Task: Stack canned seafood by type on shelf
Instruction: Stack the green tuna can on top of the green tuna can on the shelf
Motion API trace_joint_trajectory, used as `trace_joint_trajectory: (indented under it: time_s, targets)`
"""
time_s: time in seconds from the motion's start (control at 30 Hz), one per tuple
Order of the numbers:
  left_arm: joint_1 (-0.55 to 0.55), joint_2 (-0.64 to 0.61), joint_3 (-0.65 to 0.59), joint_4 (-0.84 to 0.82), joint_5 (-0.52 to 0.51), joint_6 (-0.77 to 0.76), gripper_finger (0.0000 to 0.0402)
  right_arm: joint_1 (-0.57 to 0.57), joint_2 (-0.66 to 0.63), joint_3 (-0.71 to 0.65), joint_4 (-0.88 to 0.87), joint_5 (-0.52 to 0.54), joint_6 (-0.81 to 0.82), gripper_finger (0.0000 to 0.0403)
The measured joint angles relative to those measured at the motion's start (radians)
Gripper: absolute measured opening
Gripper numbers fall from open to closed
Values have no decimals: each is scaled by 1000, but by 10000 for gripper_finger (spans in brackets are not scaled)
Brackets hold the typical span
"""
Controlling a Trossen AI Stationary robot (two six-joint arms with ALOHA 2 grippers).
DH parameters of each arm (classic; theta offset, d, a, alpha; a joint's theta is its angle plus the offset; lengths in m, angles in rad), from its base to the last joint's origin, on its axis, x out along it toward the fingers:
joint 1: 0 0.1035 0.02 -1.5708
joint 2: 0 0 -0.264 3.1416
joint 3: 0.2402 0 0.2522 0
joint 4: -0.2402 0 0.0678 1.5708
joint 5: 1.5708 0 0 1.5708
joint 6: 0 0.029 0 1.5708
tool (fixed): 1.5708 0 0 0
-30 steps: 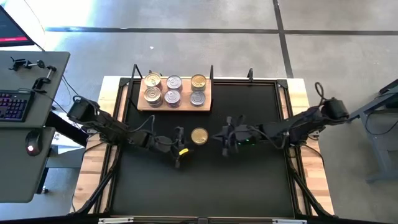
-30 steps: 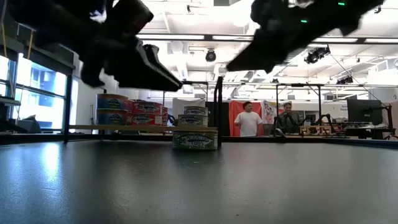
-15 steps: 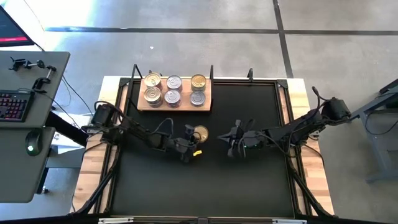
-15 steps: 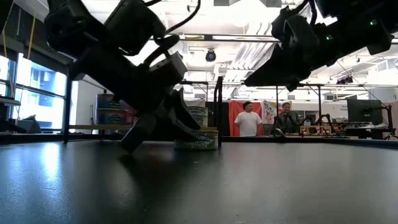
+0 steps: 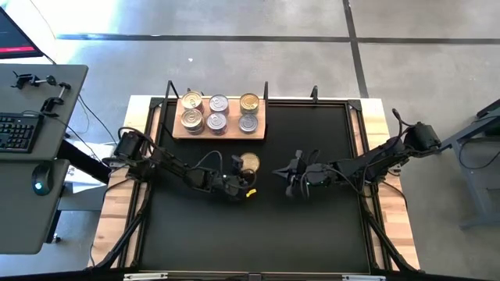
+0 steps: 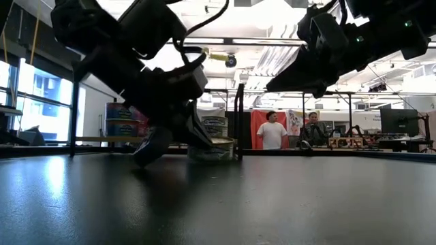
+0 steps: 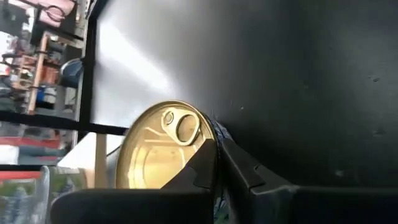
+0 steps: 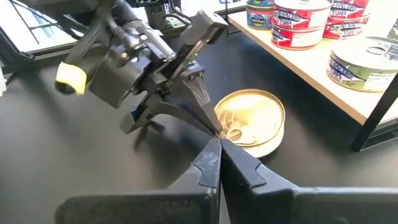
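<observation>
A gold-lidded can (image 5: 250,161) stands on the black table, just in front of the wooden shelf (image 5: 233,134). The shelf holds several cans in stacks: silver-lidded ones (image 5: 218,104) and gold-lidded ones (image 5: 249,101). My left gripper (image 5: 241,167) is shut, with its tips at the loose can's rim. My right gripper (image 5: 286,178) hovers shut to the right of that can and above the table, pointing at it (image 8: 252,118). My left gripper has its shut fingertips (image 8: 211,124) against the loose can's rim (image 7: 207,121), beside the pull tab. The fingers slant down at it from the table's near left. The can stands flat on the table. The tips grip the rim.
The shelf's black corner posts (image 5: 266,87) rise at the table's far edge. A desk with a keyboard (image 5: 16,129) stands left of the table. Two people (image 6: 272,133) are in the room far behind. The table's near half is bare black surface (image 5: 258,234).
My left gripper has gone right and down to the loose can, rolled, and shut its fingers at the can's rim. My right gripper has sunk a little and drawn back slightly toward the table's right edge, staying shut.
</observation>
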Motion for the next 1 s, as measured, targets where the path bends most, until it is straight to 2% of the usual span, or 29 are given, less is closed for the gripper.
trace_joint_trajectory:
  time_s: [0.17,0.27,0.37,0.63,0.7,0.8,1.0]
  targets:
    - [-30,3,89,-161,-22,-4,1,0,0,0,0,-8,5,0]
    - [-44,3,135,-230,-106,-6,1,0,0,0,0,-11,5,0]
    - [-45,-4,159,-246,-163,-6,0,0,0,0,0,-11,5,0]
    - [34,-106,163,-278,-192,-44,0,2,0,0,0,-21,5,0]
    - [80,-144,163,-278,-149,-34,0,2,0,1,0,-21,5,0]
    - [171,-182,163,-276,-31,1,0,2,0,1,0,-21,5,0]
    - [353,-188,163,-213,198,53,0,3,0,1,-1,-21,5,0]
